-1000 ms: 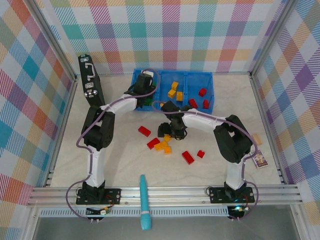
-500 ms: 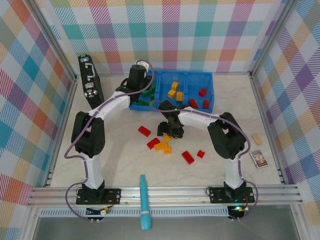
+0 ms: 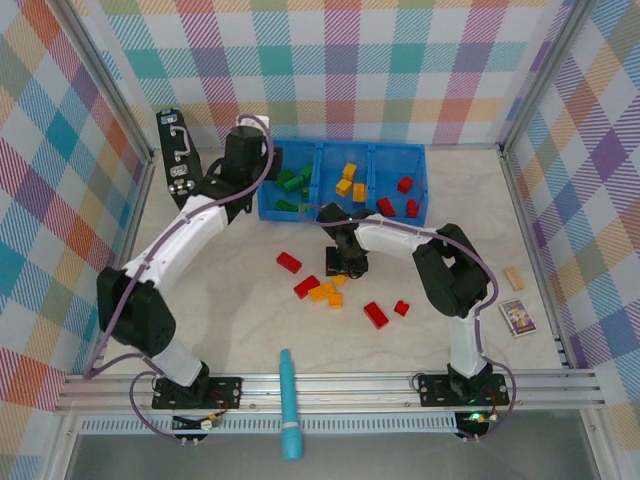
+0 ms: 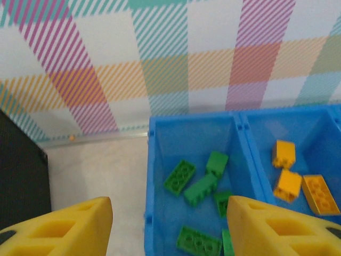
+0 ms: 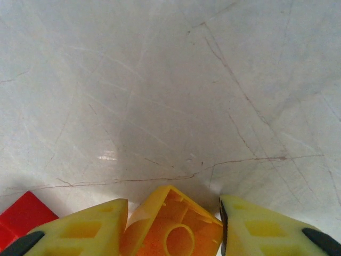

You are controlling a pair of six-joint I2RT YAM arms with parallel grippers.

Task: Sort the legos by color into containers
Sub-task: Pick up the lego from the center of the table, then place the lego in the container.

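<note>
Student: Change since the earlier frames?

Tutor: The left arm has swung outward. The left pincer (image 4: 169,216), one second ago above the left compartment of the blue tray (image 4: 149,181), now sits off the tray's left edge, near the black case (image 3: 180,160). Its fingers are spread wide with nothing between them. The right pincer (image 3: 346,266) has barely shifted and stays low on the tabletop (image 3: 230,320), at the orange cluster (image 3: 326,293).

Student: State of the right pincer?

Tutor: Clenched on one orange lego (image 5: 170,229), with a finger against each side and the lego's hollow underside turned toward the wrist camera. A red lego (image 5: 21,218) lies just beside the left finger.

Student: Count per colour?

Tutor: Left compartment: green legos (image 4: 201,189), six in the left wrist view, the lowest cut off by the frame edge. Middle compartment: at least four orange legos (image 3: 350,186). Right compartment: three red legos (image 3: 404,184). On the tabletop, in front of the tray: four loose red legos (image 3: 288,262), plus the orange cluster, packed too tightly to count.
</note>
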